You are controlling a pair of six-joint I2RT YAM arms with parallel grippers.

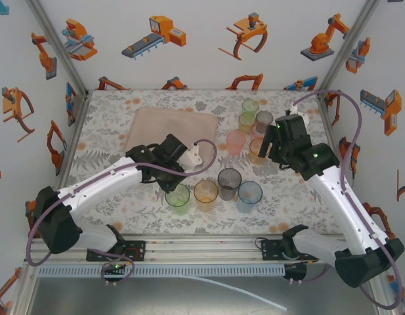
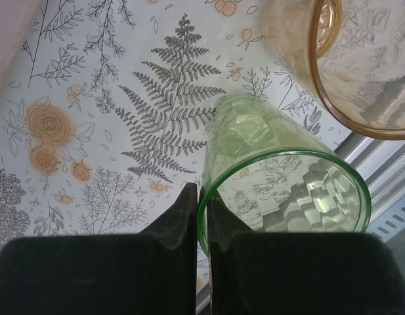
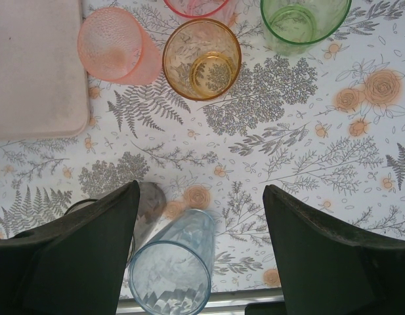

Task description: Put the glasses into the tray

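My left gripper (image 1: 174,182) is shut on the near rim of a green glass (image 1: 178,197) in the front row; the rim (image 2: 209,223) sits pinched between the fingertips, one finger inside and one outside. Beside it stand an orange glass (image 1: 205,194), a grey glass (image 1: 229,182) and a blue glass (image 1: 249,195). The pale pink tray (image 1: 164,125) lies behind them, bare. My right gripper (image 3: 201,197) hangs open above the table, with the blue glass (image 3: 172,262) and the grey glass (image 3: 148,207) below it.
A back group holds green (image 1: 251,105), yellow (image 1: 247,121), grey (image 1: 264,120), pink (image 1: 235,141) and orange (image 1: 257,150) glasses, close under the right arm. The table's metal front rail (image 1: 209,246) runs just before the front row. Printed walls enclose the sides.
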